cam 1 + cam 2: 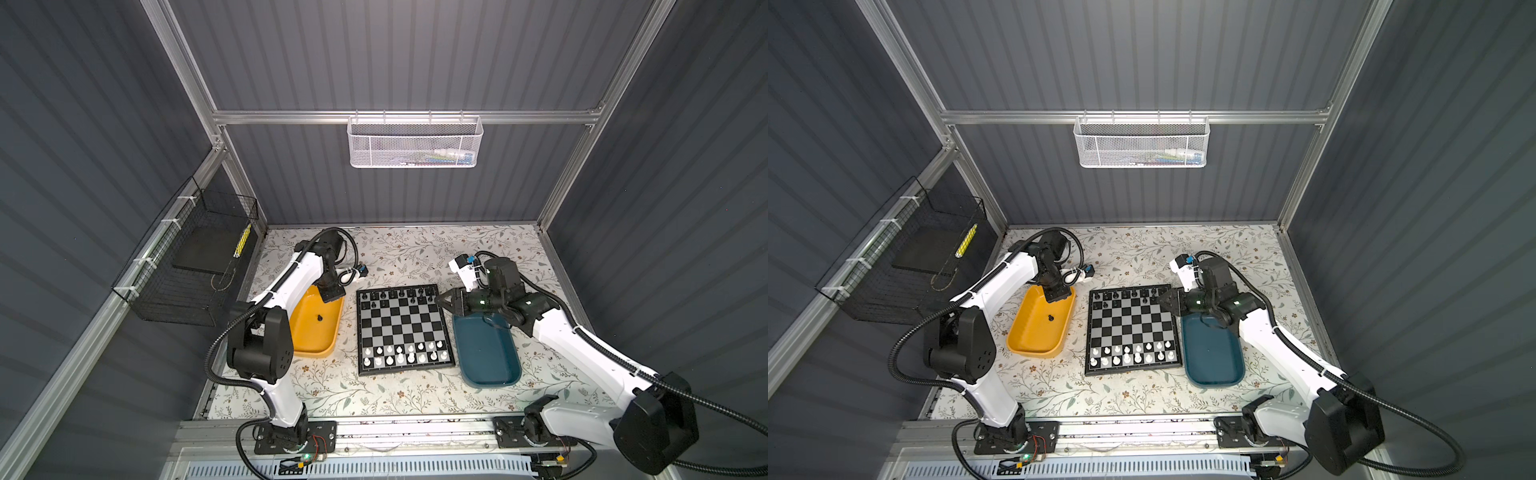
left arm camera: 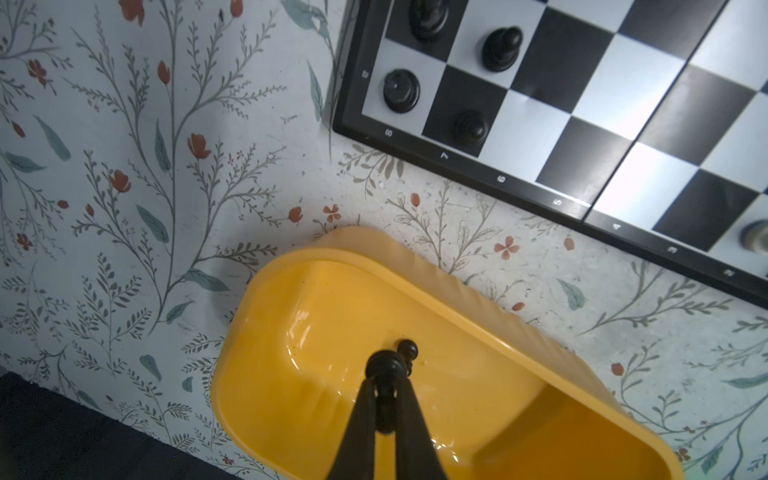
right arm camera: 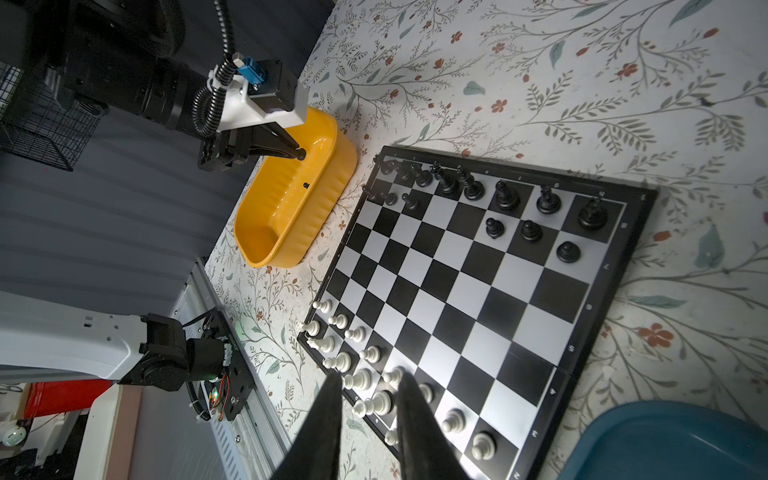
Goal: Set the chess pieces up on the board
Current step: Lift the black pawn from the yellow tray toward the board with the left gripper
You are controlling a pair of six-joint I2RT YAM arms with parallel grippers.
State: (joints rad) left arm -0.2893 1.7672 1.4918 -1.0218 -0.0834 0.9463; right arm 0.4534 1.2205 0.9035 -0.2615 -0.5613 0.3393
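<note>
I see my left gripper (image 2: 385, 378) clenched on a black piece (image 2: 384, 365) above the yellow tray (image 2: 457, 299), my right gripper (image 3: 368, 380) slightly parted, empty, at a corner of the board (image 3: 478, 291).

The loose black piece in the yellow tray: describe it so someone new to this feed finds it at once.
Find the chessboard mid-table; in both top views the yellow tray lies to its left. One loose black piece sits alone on the tray's bare floor. Unlike the gripped piece in the left claw above the tray's far end, nothing touches it.
</note>
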